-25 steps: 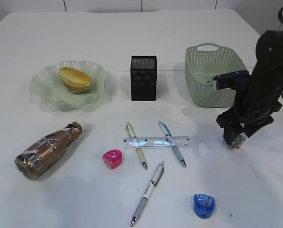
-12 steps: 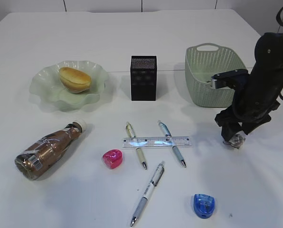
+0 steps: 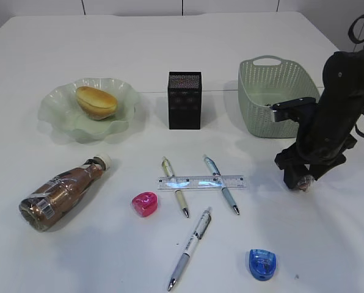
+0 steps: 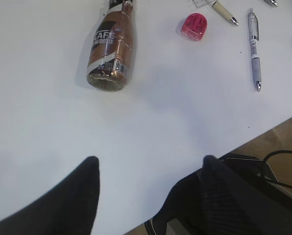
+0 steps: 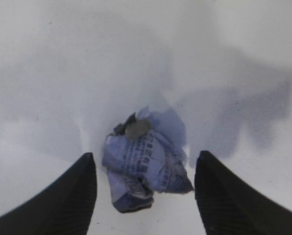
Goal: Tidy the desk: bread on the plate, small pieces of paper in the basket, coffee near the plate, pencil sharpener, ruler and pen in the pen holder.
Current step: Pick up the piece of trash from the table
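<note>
Right gripper [image 5: 142,169], wide open, has edged left and now straddles the paper ball [image 5: 145,164] on the tabletop [image 3: 328,244]; not gripped yet, basket [image 3: 261,104] drop pending.

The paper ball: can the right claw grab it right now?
Probably yes. The right claw is open with a finger on each side of the crumpled paper ball, and nothing else sits between them. The desk around it is bare, so closing should catch it.

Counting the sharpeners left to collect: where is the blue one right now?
Exterior view: the blue sharpener lies at the desk's front right edge, right of the lone pen.
</note>
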Motion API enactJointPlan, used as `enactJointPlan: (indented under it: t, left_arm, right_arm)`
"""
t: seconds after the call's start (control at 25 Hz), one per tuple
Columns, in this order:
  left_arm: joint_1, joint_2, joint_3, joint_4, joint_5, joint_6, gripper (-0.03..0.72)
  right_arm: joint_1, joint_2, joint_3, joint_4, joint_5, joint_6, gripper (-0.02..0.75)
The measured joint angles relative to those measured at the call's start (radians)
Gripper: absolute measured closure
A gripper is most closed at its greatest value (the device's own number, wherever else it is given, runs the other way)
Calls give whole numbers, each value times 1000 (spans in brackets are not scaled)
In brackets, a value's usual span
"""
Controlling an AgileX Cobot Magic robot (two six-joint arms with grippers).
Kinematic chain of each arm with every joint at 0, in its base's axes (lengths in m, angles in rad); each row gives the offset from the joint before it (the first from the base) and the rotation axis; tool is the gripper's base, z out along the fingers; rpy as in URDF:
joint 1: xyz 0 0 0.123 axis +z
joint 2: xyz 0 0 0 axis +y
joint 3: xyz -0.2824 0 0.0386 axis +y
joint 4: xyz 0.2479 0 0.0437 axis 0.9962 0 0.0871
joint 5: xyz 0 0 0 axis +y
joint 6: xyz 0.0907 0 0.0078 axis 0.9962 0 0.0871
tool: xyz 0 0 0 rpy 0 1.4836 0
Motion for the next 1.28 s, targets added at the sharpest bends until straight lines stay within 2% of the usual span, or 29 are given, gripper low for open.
enactJointPlan:
  t: [0.12,0.2,0.32,0.4,0.56,0.96,1.28]
  left_arm:
    - [0,0,0,0,2,0,232]
    - [0,0,0,2,2,0,232]
    - [0,0,0,2,2,0,232]
    - [0,0,0,8,2,0,232]
    - [0,0,0,20,2,0,232]
    - [0,0,0,20,2,0,232]
    - [0,0,0,20,2,0,232]
  right_arm:
    - [0,17,0,0,0,0,248]
    - [0,19,0,0,-2,0,295]
    - [0,19,0,0,-4,0,391]
    - [0,19,0,0,-6,0,531]
    - [0,19,0,0,-6,0,687]
    - [0,-60,-28,0,33,0,701]
    - [0,-147,-200,2,18,31,703]
